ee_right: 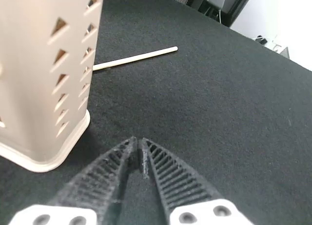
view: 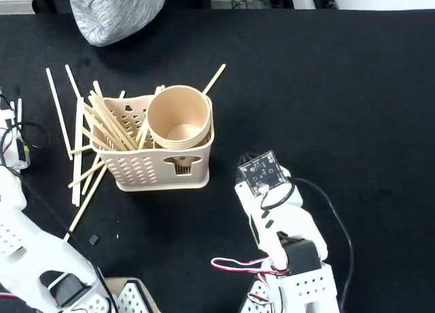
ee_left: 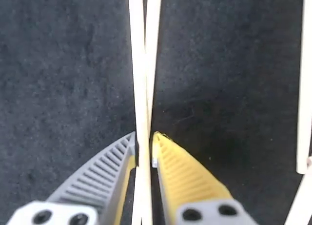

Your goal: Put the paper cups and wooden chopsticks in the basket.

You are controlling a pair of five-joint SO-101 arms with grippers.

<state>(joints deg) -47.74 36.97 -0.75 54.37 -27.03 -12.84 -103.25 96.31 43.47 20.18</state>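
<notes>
Two chopsticks [ee_left: 139,64] lie side by side on the desk [ee_left: 58,64], clamped between the left jaws and running ahead of them. The basket [ee_right: 44,88] stands just ahead of the right jaws, off to one side. Paper cups [view: 179,116] sit in its nearer end, bundled sticks [view: 112,126] in its farther end. A lone chopstick [ee_right: 136,58] lies beyond.

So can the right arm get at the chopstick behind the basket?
Probably yes: the chopstick lies on open table past the basket, with nothing between it and the shut right gripper.
</notes>
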